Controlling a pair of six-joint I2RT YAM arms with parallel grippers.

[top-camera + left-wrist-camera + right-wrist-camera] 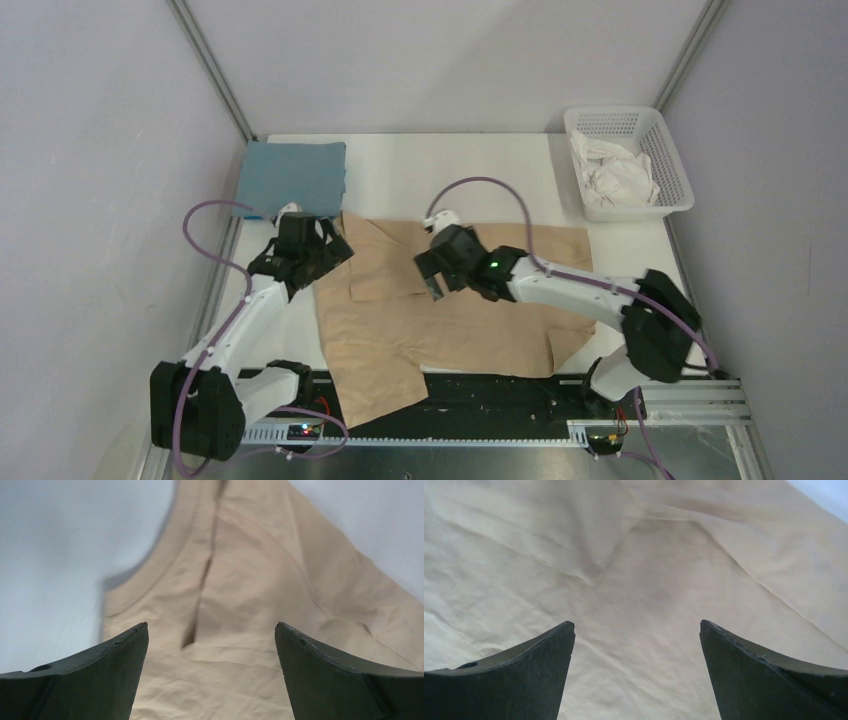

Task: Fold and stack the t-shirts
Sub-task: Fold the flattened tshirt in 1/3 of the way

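Starting at the near edge, a corner of the tan t-shirt (450,320) laps over the front of the desk (450,180) between the two arm bases. From there the cloth spreads flat, its long axis running left to right across the desk. It is only partly folded: one flap is turned in over the body near its far-left part, and the rest lies open and creased. The right hand (432,278) hangs over the middle of the shirt with its jaws wide apart and nothing between them. Its wrist view shows only bare tan cloth below the fingertips, so the shirt lies straight under it. A little farther off and to the left, the left hand (330,245) is likewise spread open and empty. It is poised over the shirt's far-left edge, where its own camera shows a seam and a cloth edge running away from it onto bare desk. Beyond that hand, just past the tan cloth in the far-left corner, the teal t-shirt (295,178) lies folded into a neat rectangle. The left arm is therefore clearly the nearer one to that stacking spot, though more folding probably comes first. Well apart at the far right stands a white basket (682,175) holding crumpled white cloth (618,175).
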